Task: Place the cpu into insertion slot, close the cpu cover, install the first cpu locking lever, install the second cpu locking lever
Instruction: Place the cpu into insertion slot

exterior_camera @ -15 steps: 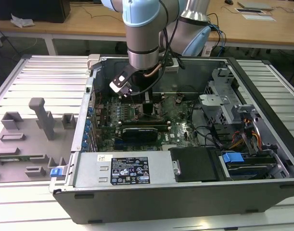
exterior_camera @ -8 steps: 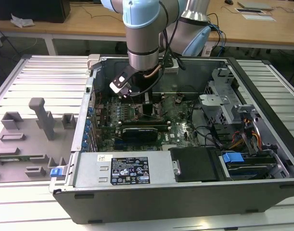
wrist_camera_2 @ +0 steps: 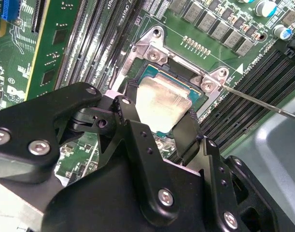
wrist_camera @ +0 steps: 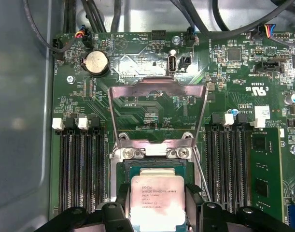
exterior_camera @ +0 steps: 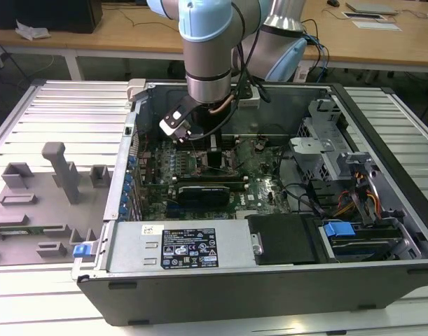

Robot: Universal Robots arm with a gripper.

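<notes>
The hand [wrist_camera_2: 157,116] is clenched on the one cpu [wrist_camera_2: 161,99]. Its two fingers [wrist_camera_2: 186,133] press on opposite edges and hold the chip right at the slot [wrist_camera: 122,173] (seated or not, I cannot tell). The first wrist view adds the single cover [wrist_camera: 137,89], swung open. The second wrist view shows one thin lever [wrist_camera_2: 253,99]. The exterior view gives the case [exterior_camera: 270,280] on the desk [exterior_camera: 59,105].

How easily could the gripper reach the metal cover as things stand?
Probably not yet: the gripper is closed on the chip. Otherwise the way looks free; the cover is open just beyond, nothing over it.
</notes>
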